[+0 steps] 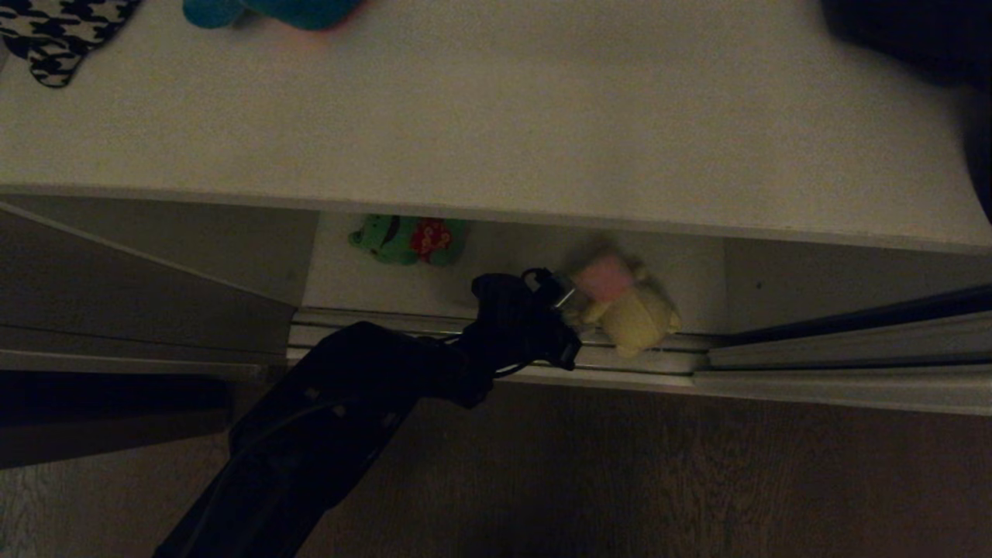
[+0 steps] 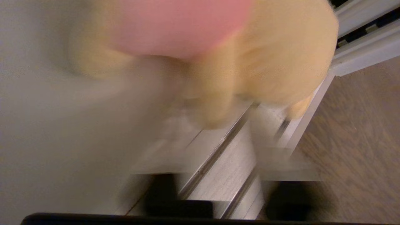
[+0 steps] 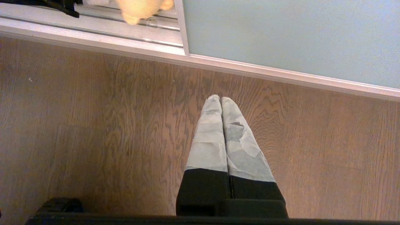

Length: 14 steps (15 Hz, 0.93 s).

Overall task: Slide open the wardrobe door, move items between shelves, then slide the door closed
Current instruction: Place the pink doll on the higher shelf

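At the wardrobe's bottom shelf (image 1: 511, 260), low under the wide upper shelf (image 1: 496, 124), the step looked like shifting the cream-yellow plush (image 1: 632, 310) a little further back on the same board. Green plush with the red patch (image 1: 408, 239) lay further back on my left, well apart from the work. My left gripper (image 1: 570, 298) was reached in low from the floor side, arm stretched forward over the floor track (image 1: 496, 341), fingers aimed toward the toy beside its pink part. Jaws looked pinched narrow on the plush, though the wrist view was smeared, so I couldn't confirm how deep the bite was. To do it well, my call: lift straight up first so the toy's lower end cleared the track rails it overhung, then move it further in gently; fabric-only grips slip. Blue plush (image 1: 271, 12) sat on the upper shelf, far edge. The sliding door (image 3: 290, 37) stood pushed to my right. My right gripper (image 3: 221, 101) hung parked over the wood floor (image 3: 93, 125), fingers pressed together, empty.
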Motion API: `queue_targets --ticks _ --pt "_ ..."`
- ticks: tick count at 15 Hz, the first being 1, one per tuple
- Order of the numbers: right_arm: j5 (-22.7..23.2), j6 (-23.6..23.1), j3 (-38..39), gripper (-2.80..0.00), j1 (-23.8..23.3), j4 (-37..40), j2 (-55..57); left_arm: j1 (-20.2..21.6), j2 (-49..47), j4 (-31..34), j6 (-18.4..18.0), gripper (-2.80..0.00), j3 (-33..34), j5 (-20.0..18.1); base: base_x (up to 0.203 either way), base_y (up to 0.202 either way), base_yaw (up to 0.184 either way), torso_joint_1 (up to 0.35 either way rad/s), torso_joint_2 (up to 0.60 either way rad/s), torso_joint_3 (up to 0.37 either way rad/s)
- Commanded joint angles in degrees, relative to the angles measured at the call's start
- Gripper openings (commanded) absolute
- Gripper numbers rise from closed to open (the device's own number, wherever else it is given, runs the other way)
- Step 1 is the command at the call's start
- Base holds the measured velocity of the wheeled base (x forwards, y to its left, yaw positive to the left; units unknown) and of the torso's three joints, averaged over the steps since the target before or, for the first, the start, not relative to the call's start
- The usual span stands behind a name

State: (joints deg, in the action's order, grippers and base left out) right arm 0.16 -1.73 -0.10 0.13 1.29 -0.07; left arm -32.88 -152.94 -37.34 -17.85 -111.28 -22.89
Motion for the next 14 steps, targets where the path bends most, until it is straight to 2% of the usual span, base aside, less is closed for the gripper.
queue_targets --ticks 1,6,8,9,10,14 --pt "0.0 0.0 0.0 -2.8 0.0 0.0 0.0 0.0 0.2 -0.2 0.0 -2.8 0.0 -0.1 0.0 0.0 0.0 0.0 0.0 0.0" --pt "0.0 0.0 0.0 -2.8 0.0 0.0 0.0 0.2 1.1 -1.1 1.7 -2.8 0.1 0.2 0.0 0.0 0.0 0.0 0.0 0.0" --pt "0.0 0.0 0.0 -2.8 0.0 0.0 0.0 0.7 2.6 -2.6 4.9 -2.8 0.4 1.1 0.0 0.0 0.0 0.0 0.0 0.0" --pt "0.0 0.0 0.0 -2.8 0.0 0.0 0.0 0.9 4.5 -3.8 8.9 -2.8 0.9 2.0 0.0 0.0 0.0 0.0 0.0 0.0" --pt "0.0 0.0 0.0 -2.8 0.0 0.0 0.0 1.1 5.8 -4.3 10.4 -2.8 2.1 2.6 0.0 0.0 0.0 0.0 0.0 0.0" --pt "0.0 0.0 0.0 -2.8 0.0 0.0 0.0 1.7 10.9 -4.4 11.2 -2.8 8.8 3.4 0.0 0.0 0.0 0.0 0.0 0.0"
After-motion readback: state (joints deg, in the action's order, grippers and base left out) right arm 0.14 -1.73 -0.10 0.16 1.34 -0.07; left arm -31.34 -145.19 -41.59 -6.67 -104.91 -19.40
